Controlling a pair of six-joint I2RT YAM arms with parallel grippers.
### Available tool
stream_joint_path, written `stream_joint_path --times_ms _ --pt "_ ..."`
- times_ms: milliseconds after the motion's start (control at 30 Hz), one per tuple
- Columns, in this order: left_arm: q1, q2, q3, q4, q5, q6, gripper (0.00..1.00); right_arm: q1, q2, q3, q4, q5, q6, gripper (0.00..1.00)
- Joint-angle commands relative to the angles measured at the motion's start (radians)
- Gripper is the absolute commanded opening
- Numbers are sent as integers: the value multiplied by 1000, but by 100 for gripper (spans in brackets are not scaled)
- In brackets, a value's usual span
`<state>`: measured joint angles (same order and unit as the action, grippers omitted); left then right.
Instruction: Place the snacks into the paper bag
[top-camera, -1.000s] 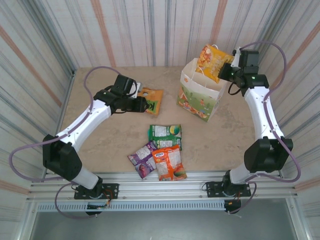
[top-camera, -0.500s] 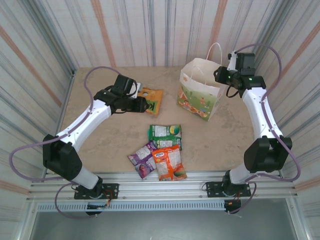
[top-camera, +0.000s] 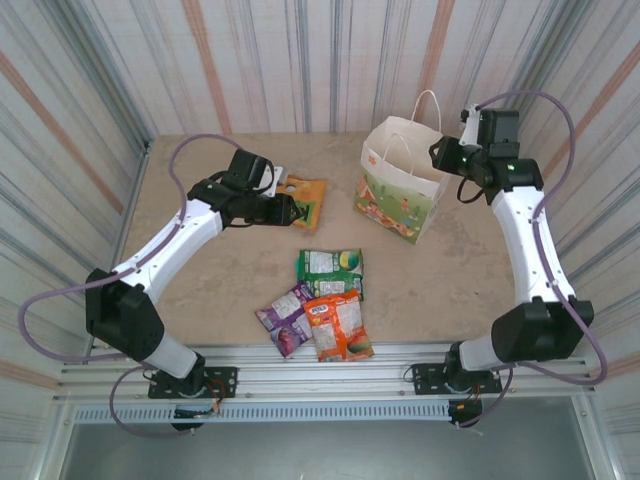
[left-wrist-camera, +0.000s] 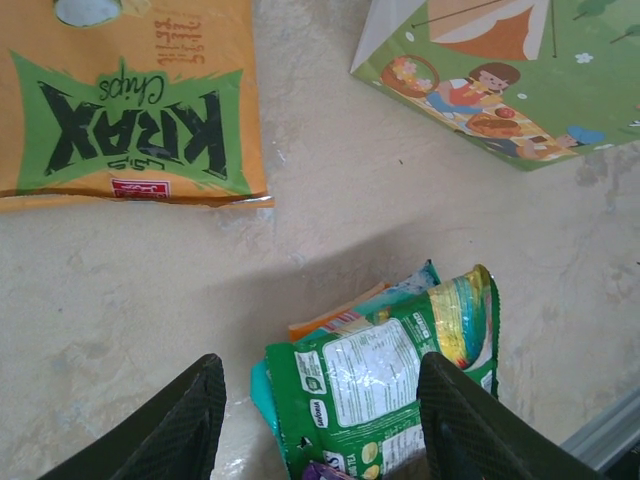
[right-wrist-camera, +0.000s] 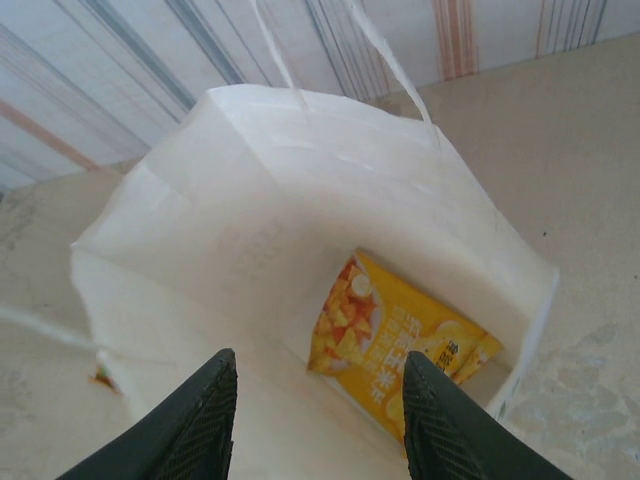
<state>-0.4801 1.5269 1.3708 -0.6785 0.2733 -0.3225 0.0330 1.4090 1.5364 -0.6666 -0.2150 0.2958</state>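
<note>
The white paper bag (top-camera: 398, 198) stands upright at the back right, its printed side (left-wrist-camera: 500, 80) facing the left wrist camera. My right gripper (top-camera: 441, 156) hovers open over its mouth (right-wrist-camera: 318, 400). A yellow packet (right-wrist-camera: 400, 345) lies at the bottom of the bag (right-wrist-camera: 200, 230). My left gripper (top-camera: 284, 210) is open and empty (left-wrist-camera: 320, 400), beside the orange packet with green lettering (top-camera: 306, 203) (left-wrist-camera: 130, 100). The green packet (top-camera: 331, 268) (left-wrist-camera: 390, 385) lies mid-table. The purple packet (top-camera: 285, 318) and the orange-red packet (top-camera: 339, 327) lie near the front edge.
Striped curtain walls (top-camera: 300, 60) close in the table on three sides. The metal rail (top-camera: 320, 375) with both arm bases runs along the near edge. Bare tabletop (top-camera: 450, 270) lies between the bag and the right arm's base.
My right gripper opened and the yellow packet fell from above the bag down into it. The right wrist drifted slightly toward the front. The left arm stayed put.
</note>
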Motion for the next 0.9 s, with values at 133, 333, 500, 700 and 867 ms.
stream_joint_path --times_ms 133,333,500,700,867 --pt "-12 7 -7 26 95 -36 54 14 -146 -70 -224 -81 116 47" --pt "-31 17 -41 50 117 -28 54 112 -238 -227 -238 -126 176 48" --pt "-32 60 14 -76 85 65 55 189 -202 -298 -307 -149 153 52" --pt "-32 6 -85 -21 18 11 54 223 -244 -468 -306 -148 180 53" --pt "-34 27 -97 32 90 -28 54 277 -266 -530 -273 -155 229 54"
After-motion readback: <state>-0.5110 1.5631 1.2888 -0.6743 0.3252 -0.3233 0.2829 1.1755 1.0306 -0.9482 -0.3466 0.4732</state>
